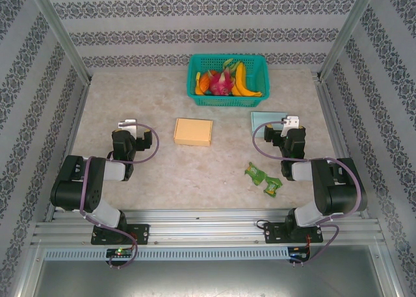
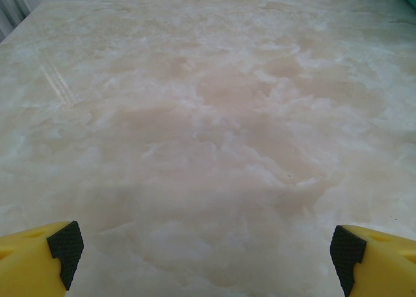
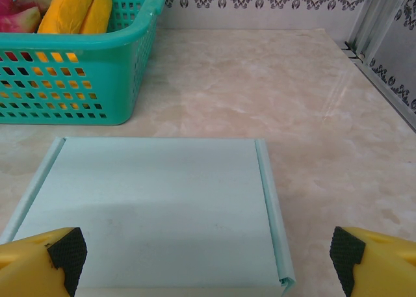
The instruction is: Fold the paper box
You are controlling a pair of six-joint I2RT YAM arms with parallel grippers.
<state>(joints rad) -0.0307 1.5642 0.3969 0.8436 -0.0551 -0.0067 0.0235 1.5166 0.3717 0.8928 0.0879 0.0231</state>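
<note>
A pale green paper box [image 1: 265, 119] lies flat on the marble table at the right, its folded side flap [image 3: 270, 199] along its right edge. My right gripper [image 1: 290, 122] hovers at the box's near edge. In the right wrist view that gripper [image 3: 208, 255] is open, its yellow fingers [image 3: 39, 261] wide apart with the box [image 3: 149, 212] lying between and ahead of them. A tan paper box [image 1: 193, 131] sits closed at the table's middle. My left gripper [image 1: 128, 123] is at the left, and from its wrist it [image 2: 207, 255] is open over bare marble.
A teal basket [image 1: 227, 58] with bananas and a dragon fruit stands at the back centre, close behind the green box; its wall [image 3: 78, 82] is close ahead on the left in the right wrist view. Two green wrappers [image 1: 255, 173] [image 1: 273, 188] lie near the right arm. Metal rails edge the table.
</note>
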